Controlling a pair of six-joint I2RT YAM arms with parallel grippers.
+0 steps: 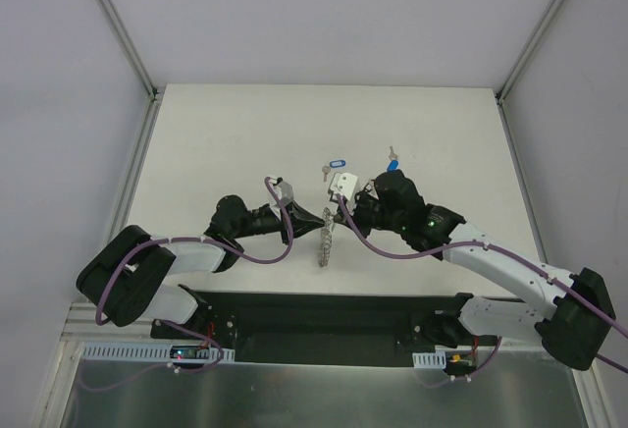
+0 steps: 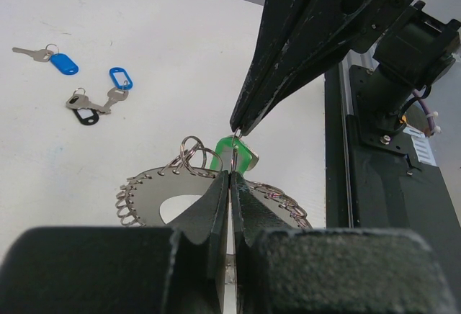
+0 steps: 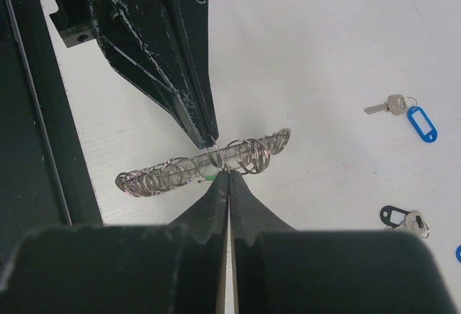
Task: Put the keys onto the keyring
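Note:
The keyring (image 1: 324,241) hangs edge-on between the two arms; the left wrist view shows it as a flat grey disc (image 2: 148,197) fringed with small wire rings. My left gripper (image 2: 230,176) is shut on its rim, and its tips (image 3: 209,141) pinch one small ring. My right gripper (image 3: 228,176) is shut, and its tips (image 2: 236,125) pinch the wire loop of the green-tagged key (image 2: 243,154) right at the keyring's edge. Two blue-tagged keys (image 2: 63,63) (image 2: 119,78) lie loose on the white table.
A black-tagged key (image 2: 86,116) lies beside the nearer blue one. From above, one blue-tagged key (image 1: 335,166) and another (image 1: 392,163) lie just beyond the grippers. The black base rail (image 1: 324,315) runs along the near edge. Grey walls flank the table.

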